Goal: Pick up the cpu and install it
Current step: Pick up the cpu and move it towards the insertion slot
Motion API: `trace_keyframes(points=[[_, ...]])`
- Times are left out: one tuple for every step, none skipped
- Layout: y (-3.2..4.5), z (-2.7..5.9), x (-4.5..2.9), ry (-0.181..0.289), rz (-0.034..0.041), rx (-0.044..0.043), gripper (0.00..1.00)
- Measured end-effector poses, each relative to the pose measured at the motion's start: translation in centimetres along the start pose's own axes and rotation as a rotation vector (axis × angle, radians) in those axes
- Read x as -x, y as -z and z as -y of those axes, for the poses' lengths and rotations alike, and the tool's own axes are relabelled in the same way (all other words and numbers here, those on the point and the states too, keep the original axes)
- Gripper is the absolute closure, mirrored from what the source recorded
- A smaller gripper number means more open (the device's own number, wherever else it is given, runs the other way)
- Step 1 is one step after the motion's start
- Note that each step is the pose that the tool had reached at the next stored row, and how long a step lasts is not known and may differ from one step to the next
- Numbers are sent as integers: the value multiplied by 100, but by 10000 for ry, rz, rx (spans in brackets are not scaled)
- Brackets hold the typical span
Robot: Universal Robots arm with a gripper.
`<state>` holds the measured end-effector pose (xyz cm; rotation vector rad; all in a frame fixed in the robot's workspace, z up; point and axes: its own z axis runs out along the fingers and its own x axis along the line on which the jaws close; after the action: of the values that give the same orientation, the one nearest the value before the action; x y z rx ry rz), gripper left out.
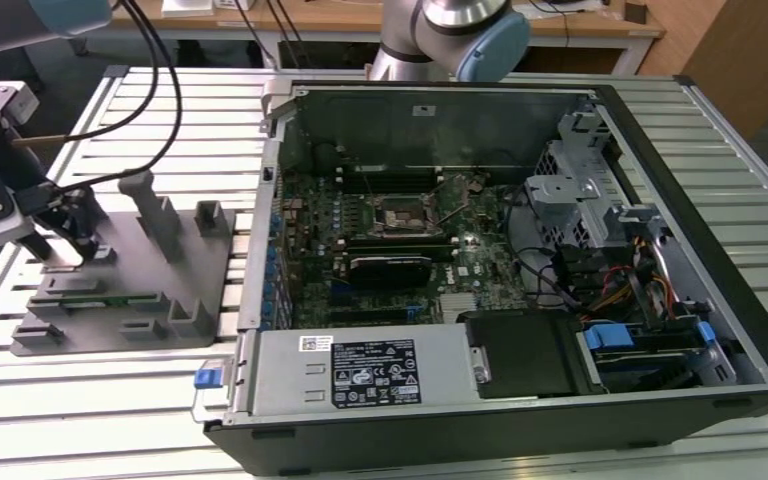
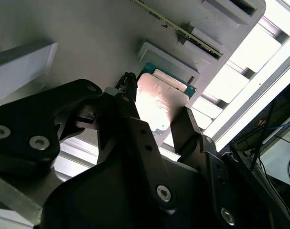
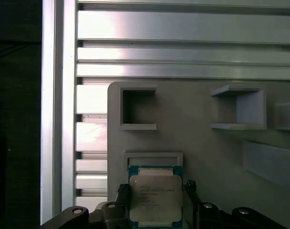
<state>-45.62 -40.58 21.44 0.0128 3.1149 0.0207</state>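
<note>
**A:** While the gripper (image 1: 71, 250) is hanging low over the grey holder (image 1: 157, 320) on the table (image 1: 104, 400), where is the cpu (image 3: 155, 198) lying?

**B:** It is lying flat in a shallow pocket near the holder's edge, metal top facing up. The jaws are standing at two opposite edges of it, very close. I cannot tell whether they are pressing on it or sitting just off it.

**A:** How are you expecting it to handle?

**B:** I am judging it light, stiff and thin. The polished top is looking slippery, and the underside is likely delicate. So I am favouring the thin side edges as the place to hold it, squarely and gently, without tilting.

**A:** What is each camera giving you?

**B:** The first wrist view is looking down onto the chip, showing it centred between the jaws and square in its pocket. The second wrist view is looking along the jaws at a slant and catching the glare on the top. The exterior view is adding the open computer case (image 1: 704, 200), standing well apart toward the exterior view's right, with the square socket (image 1: 404, 218) on its board.
</note>
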Motion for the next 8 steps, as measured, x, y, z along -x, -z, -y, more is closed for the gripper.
trace_keyframes(points=[[10, 0, 0, 0, -1, 3, 47], [19, 0, 1, 0, 0, 7, 47], [26, 0, 1, 0, 1, 8, 47], [33, 0, 0, 0, 2, 8, 47], [39, 0, 0, 1, 2, 8, 47], [45, 0, 0, 1, 3, 9, 47], [53, 0, 0, 1, 3, 8, 47], [61, -1, 0, 0, 2, 10, 47]])
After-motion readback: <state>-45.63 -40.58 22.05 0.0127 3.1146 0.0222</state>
